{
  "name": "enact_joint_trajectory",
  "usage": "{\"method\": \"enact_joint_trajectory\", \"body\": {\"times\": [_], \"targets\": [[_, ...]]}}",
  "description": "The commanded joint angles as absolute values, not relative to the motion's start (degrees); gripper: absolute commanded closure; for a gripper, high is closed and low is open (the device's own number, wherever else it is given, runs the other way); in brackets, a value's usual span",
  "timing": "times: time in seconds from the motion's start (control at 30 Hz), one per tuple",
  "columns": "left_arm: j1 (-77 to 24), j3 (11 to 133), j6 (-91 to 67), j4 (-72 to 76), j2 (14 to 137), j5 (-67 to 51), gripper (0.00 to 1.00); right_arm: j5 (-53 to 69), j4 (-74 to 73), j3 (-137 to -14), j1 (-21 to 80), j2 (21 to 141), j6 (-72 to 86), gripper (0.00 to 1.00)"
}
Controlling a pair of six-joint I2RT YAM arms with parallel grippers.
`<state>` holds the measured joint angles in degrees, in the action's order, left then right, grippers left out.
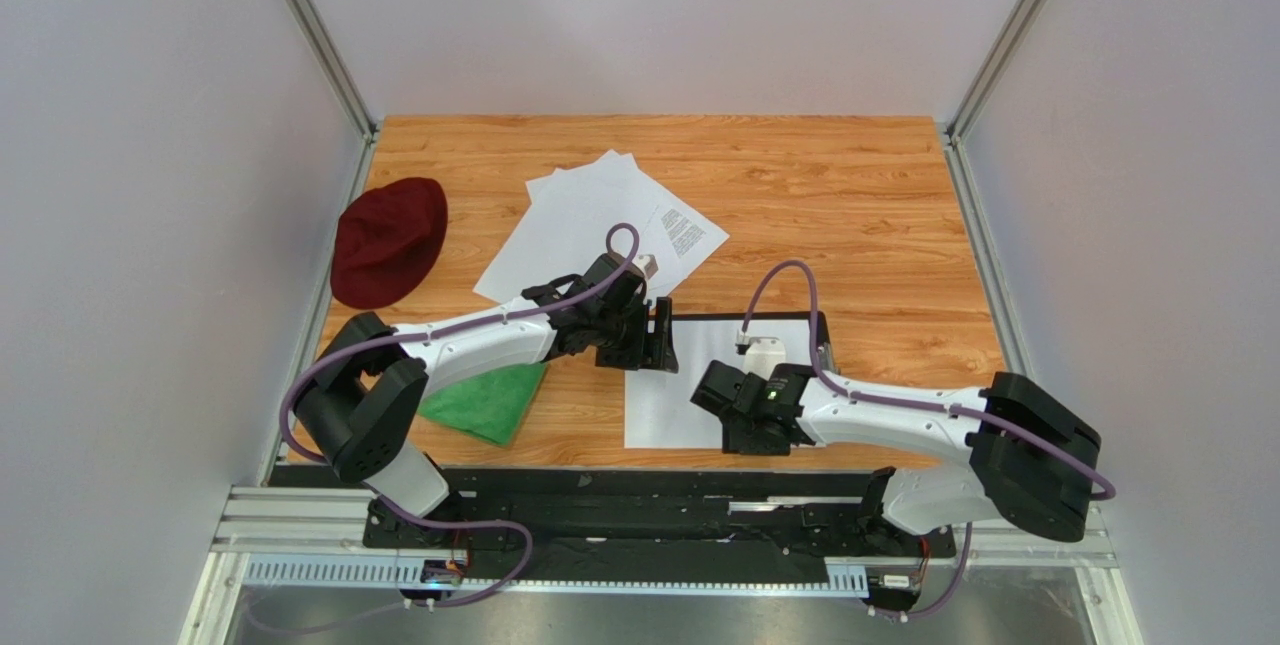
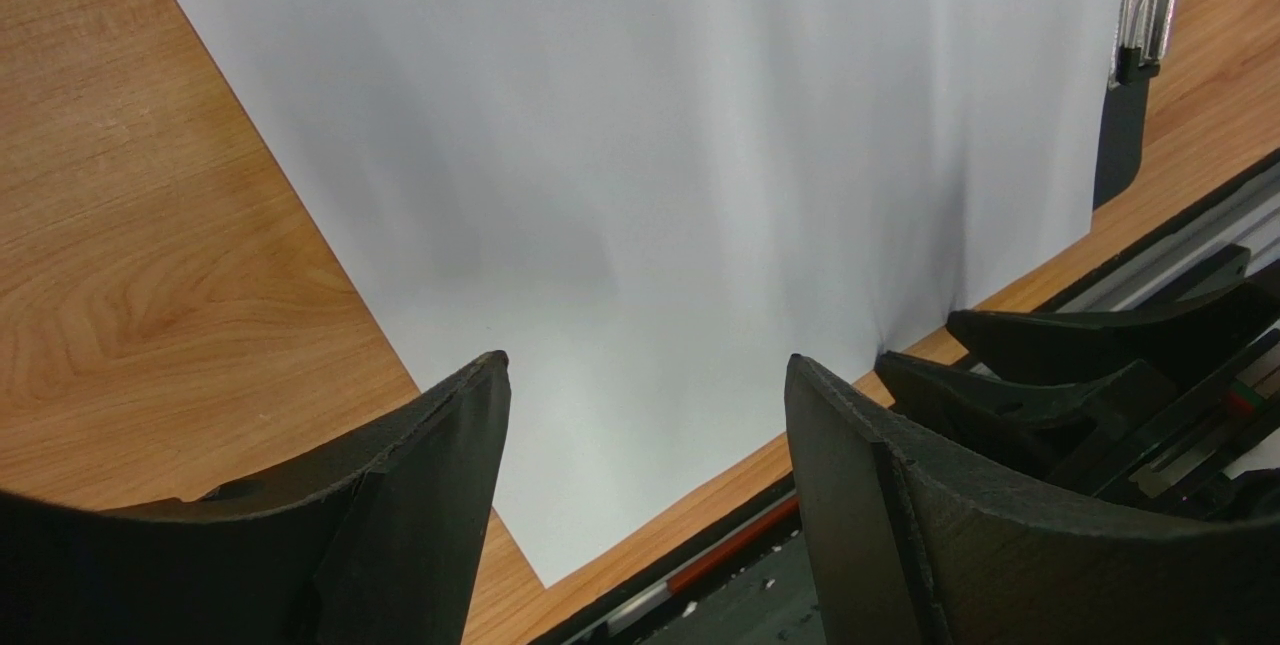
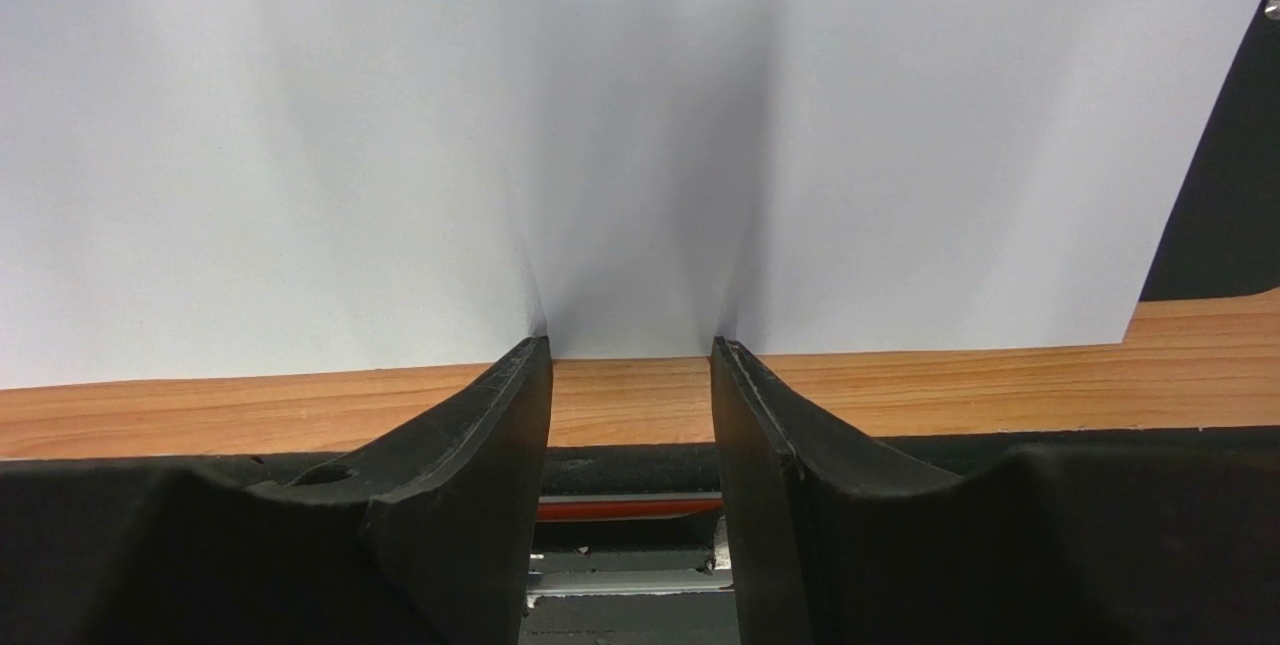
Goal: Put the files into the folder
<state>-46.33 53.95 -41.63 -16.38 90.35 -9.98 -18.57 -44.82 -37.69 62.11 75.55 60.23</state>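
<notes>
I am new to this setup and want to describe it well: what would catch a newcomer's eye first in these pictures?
First, the white sheet lying on the black folder near the table's front edge: the left end effector hovers open above it, and the right end effector meets its near edge, where the paper ripples. Next, the dark red hat at the left and the loose sheets fanned out behind.

**No text that you can read**

You will find only one printed mark: a small block of black text on one of the files [image 1: 679,231], in the loose pile at the far side of the tabletop [image 1: 857,195]. It is too small to read. The white sheet [image 2: 676,195] seen by both wrist cameras is blank.
</notes>
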Motion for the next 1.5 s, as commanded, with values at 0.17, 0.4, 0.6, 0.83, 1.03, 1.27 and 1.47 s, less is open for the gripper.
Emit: {"method": "enact_joint_trajectory", "body": {"times": [0.17, 0.4, 0.6, 0.83, 1.03, 1.27, 1.47], "targets": [[-46.49, 56.16, -40.17, -16.79, 88.86, -9.14, 0.23, -22.59, -43.86, -41.22, 60.56, 76.99, 60.56, 0.52], [-46.49, 56.42, -39.99, -16.79, 88.95, -8.88, 0.23, -23.55, -43.24, -41.75, 59.68, 77.69, 59.51, 0.52], [-46.49, 56.95, -39.55, -17.31, 88.86, -8.61, 0.23, -24.43, -42.89, -42.8, 59.33, 78.13, 58.1, 0.51], [-46.49, 56.95, -39.55, -17.31, 88.33, -8.97, 0.22, -22.24, -48.33, -45.0, 63.89, 76.47, 59.76, 0.48], [-46.49, 56.95, -39.73, -17.14, 88.24, -9.05, 0.23, -17.58, -43.86, -40.61, 66.53, 76.38, 64.24, 0.46], [-46.49, 56.43, -39.37, -18.02, 86.23, -8.17, 0.2, -18.72, -40.61, -39.02, 65.83, 79.71, 63.99, 0.45], [-46.49, 56.16, -39.29, -18.28, 85.34, -7.82, 0.19, -20.48, -40.17, -39.29, 64.16, 80.33, 62.49, 0.44]]}}
